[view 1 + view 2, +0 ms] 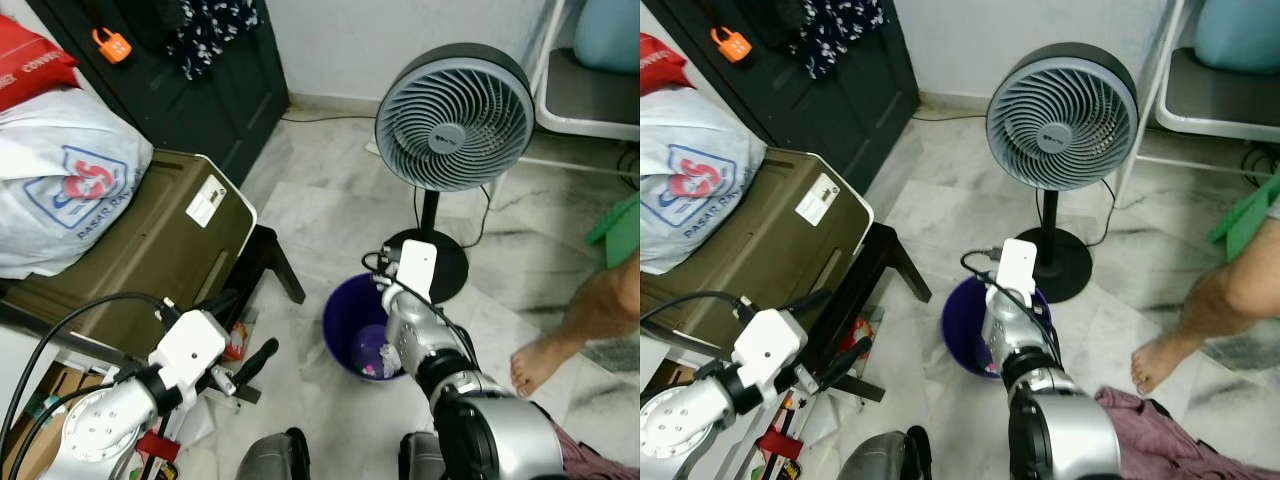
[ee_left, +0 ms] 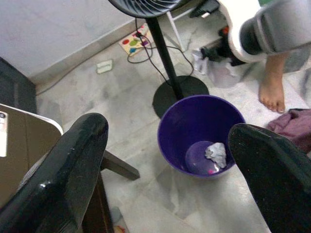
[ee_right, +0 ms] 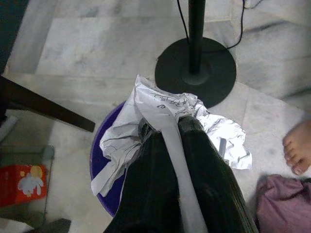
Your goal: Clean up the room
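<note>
Right wrist view looks straight down the right gripper (image 3: 167, 128), whose two black fingers (image 3: 146, 184) are pressed together on a crumpled sheet of paper (image 3: 160, 109) with scribbled writing on it. A strip of the sheet runs back between the fingers, and the rest of it bunches out past the tips on both sides. Directly beneath the wad is the purple bin (image 3: 99, 160), so the paper hangs over the bin's mouth, held above it and not inside it. Just beyond stands the round black base of the fan (image 3: 195, 68).

From the head cameras, the right arm reaches forward and down over the purple bin (image 1: 345, 325), which stands on the marble floor (image 1: 320, 215) beside the foot of the fan (image 1: 453, 118). Something pale and crumpled already lies at the bottom of the bin (image 2: 215, 154).

The left gripper (image 2: 170, 165) hovers off to the side near a dark stool leg, fingers (image 2: 63, 179) spread wide with nothing between them.

A person's bare foot (image 1: 540, 365) rests on the floor to the right of the bin, next to a maroon cloth (image 1: 1160, 440). A brown case (image 1: 150, 250) with a plastic bag (image 1: 65, 185) on it sits to the left.
</note>
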You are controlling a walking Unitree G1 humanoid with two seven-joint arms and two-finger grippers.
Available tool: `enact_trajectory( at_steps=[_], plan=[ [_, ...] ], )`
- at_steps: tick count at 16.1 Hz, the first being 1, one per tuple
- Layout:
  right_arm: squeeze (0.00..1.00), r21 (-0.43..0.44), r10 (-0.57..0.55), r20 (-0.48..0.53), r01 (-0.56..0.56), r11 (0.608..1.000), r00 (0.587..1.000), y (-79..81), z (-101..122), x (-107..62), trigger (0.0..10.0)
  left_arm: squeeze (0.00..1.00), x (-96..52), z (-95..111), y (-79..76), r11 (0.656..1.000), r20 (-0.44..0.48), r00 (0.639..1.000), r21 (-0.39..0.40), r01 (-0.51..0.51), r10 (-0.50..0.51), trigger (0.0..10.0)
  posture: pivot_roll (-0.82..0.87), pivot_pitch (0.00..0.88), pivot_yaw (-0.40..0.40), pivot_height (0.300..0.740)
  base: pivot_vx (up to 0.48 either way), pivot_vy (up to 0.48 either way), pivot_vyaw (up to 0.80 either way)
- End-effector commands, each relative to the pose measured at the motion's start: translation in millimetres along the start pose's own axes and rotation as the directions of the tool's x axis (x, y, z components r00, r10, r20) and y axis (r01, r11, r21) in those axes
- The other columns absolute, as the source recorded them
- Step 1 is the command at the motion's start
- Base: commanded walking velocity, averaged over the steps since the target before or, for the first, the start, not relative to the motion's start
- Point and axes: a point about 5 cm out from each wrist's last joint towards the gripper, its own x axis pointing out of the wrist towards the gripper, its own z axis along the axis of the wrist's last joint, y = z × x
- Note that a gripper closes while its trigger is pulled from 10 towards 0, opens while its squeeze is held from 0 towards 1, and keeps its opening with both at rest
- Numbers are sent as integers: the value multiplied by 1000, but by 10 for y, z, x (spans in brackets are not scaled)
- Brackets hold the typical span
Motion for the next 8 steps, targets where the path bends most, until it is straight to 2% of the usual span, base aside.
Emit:
enact_trajectory(
  at_steps=[1,5,8],
  plan=[
    [0,9,33,-23,-33,999,999,142,-35,-38,10000,0,-67,-20,34,1000,-33,999,8,-5,5,10000,135,224,201,740,0,0,0],
    [0,11,69,1,-69,998,998,275,63,-56,10000,0,-110,-19,34,1000,-48,999,8,-9,9,10000,161,235,209,740,0,0,0],
    [0,12,72,2,-72,997,997,289,75,-56,10000,0,-130,-37,31,1000,-61,998,7,-13,13,10000,173,244,210,740,0,0,0]
  ],
)
